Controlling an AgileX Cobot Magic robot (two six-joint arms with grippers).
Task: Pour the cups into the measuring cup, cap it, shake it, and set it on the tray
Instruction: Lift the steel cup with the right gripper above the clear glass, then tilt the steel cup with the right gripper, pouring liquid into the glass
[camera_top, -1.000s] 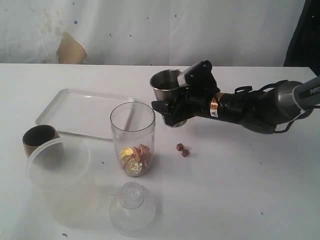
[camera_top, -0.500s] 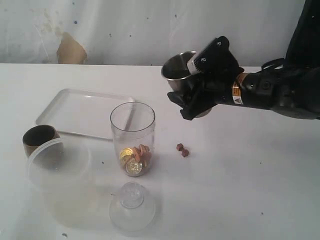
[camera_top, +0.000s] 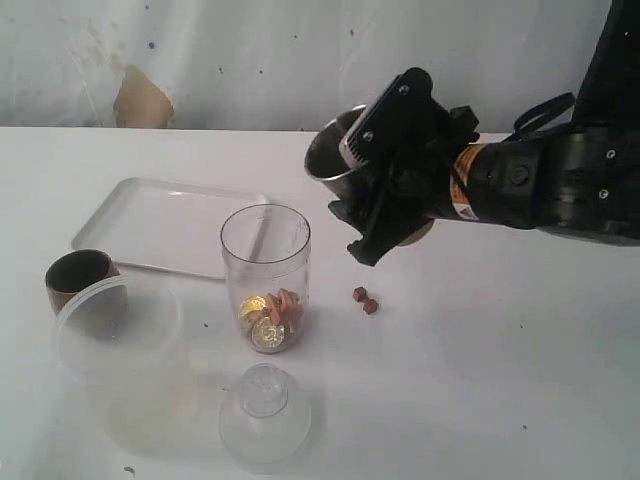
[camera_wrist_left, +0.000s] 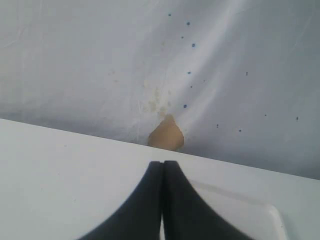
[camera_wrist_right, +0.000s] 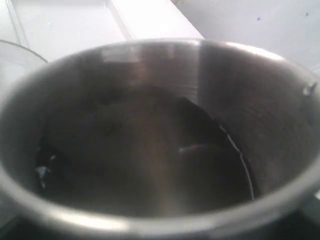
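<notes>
A: Brown cup (camera_top: 78, 275) sits far left, upright, touching the cloudy tub (camera_top: 115, 325) as seen from here. The tray (camera_top: 165, 225) is behind them. Left gripper (camera_wrist_left: 162, 192): jaws pressed together, holding nothing, off to the side over the table.

B: Measuring cup?

A: Measuring cup (camera_top: 265, 265) is mid-table, upright, uncapped, just in front of the tray's right end, w/ gold coins (camera_top: 265, 325) and brown bits at the bottom. Its domed lid (camera_top: 265, 415) lies nearer the camera. 2 brown pieces (camera_top: 364, 300) lie loose on the table to its right.

B: Right gripper (camera_top: 365, 185)?

A: Jaws wide, clamped on the steel tumbler (camera_top: 330, 160), which is lifted and tilted, up and right of the measuring cup's mouth, not over it.

B: So, pouring the tumbler?

A: Prob. yes, approach phase. Next move needs the rim brought over the narrow mouth, then more tilt, slowly. Tumbler's inside is too dark to tell contents.
</notes>
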